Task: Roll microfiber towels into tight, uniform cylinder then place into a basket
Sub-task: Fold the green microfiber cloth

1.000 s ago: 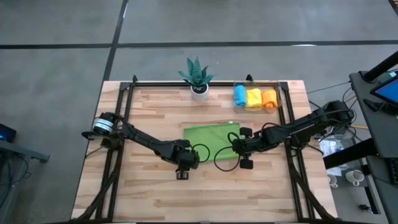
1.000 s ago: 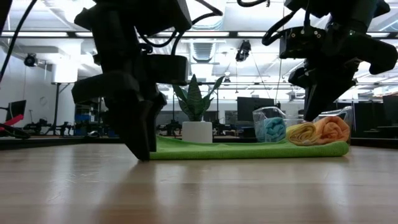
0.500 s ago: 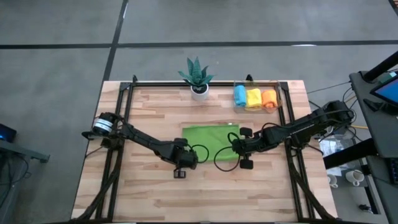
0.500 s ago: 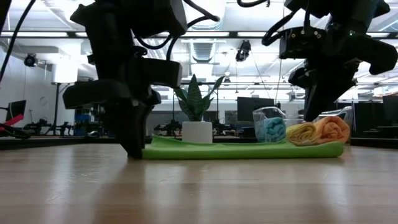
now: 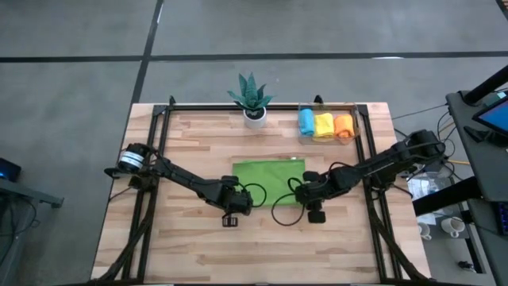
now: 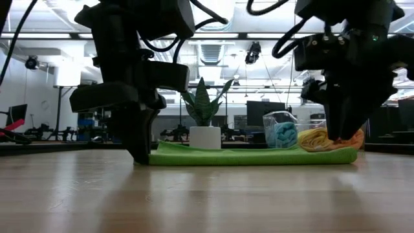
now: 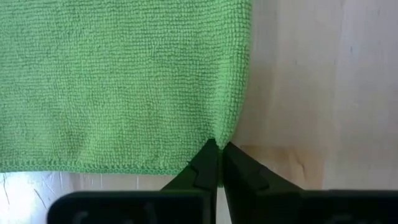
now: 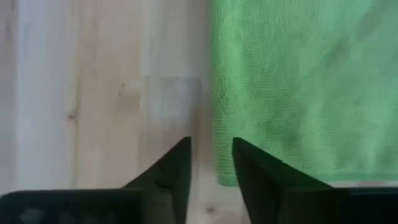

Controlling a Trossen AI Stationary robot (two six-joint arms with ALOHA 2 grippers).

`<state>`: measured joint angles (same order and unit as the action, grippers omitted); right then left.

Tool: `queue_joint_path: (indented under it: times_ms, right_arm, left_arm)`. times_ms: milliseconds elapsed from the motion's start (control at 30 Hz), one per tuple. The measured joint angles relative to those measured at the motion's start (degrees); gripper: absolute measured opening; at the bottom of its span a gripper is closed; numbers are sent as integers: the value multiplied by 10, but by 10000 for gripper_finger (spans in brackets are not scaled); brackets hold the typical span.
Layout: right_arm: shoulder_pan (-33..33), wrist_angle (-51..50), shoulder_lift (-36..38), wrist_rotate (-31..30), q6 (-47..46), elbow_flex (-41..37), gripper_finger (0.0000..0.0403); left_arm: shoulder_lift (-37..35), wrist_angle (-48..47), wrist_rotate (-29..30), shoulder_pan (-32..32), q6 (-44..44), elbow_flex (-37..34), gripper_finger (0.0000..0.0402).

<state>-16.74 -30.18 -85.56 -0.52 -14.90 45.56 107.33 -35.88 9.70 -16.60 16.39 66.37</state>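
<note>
A green microfiber towel (image 5: 268,179) lies spread flat on the wooden table. My left gripper (image 7: 219,152) is shut at its near left corner, and the low view shows this gripper (image 6: 141,155) at the towel's left end. My right gripper (image 8: 210,158) is open and points down. Its fingers stand astride the towel's edge (image 8: 214,124), close to the near right corner. At the far right stands the clear basket (image 5: 355,119), which holds a blue roll (image 5: 305,121), a yellow roll (image 5: 323,123) and an orange roll (image 5: 342,125). My left gripper pinches the green towel's near left corner (image 7: 225,138) between its two shut fingers, which come steeply from above. The cloth draws to a small point at the fingertips. The rest of the towel lies flat on the table. My right gripper may touch the towel; I cannot tell.
A green spiky plant in a white pot (image 5: 253,97) stands at the far edge, behind the towel. Black frame rails (image 5: 156,135) run along the table's left and right sides. Bare wood lies between the towel and the table's near edge (image 5: 262,246).
My left gripper has shifted slightly toward the table's left edge, and the towel's left end has followed it a little. My right gripper has sunk lower and moved slightly toward the near edge, beside the towel's near right corner. The rest of the towel has stayed flat.
</note>
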Motion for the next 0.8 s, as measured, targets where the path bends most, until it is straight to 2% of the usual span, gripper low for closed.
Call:
queue_joint_path:
  times_ms: [133,233,600,800]
  right_arm:
    - [-10,-10,0,-36,40,-1,149]
    - [-13,-10,-7,-38,45,-4,162]
    - [-15,-10,-77,-36,46,-4,160]
    - [-17,-10,-76,-37,44,-5,156]
  left_arm:
    - [0,0,-1,0,13,0,1]
    - [0,0,-1,0,14,0,1]
    - [1,1,-2,-1,24,-1,0]
    - [1,2,-3,-1,30,-1,0]
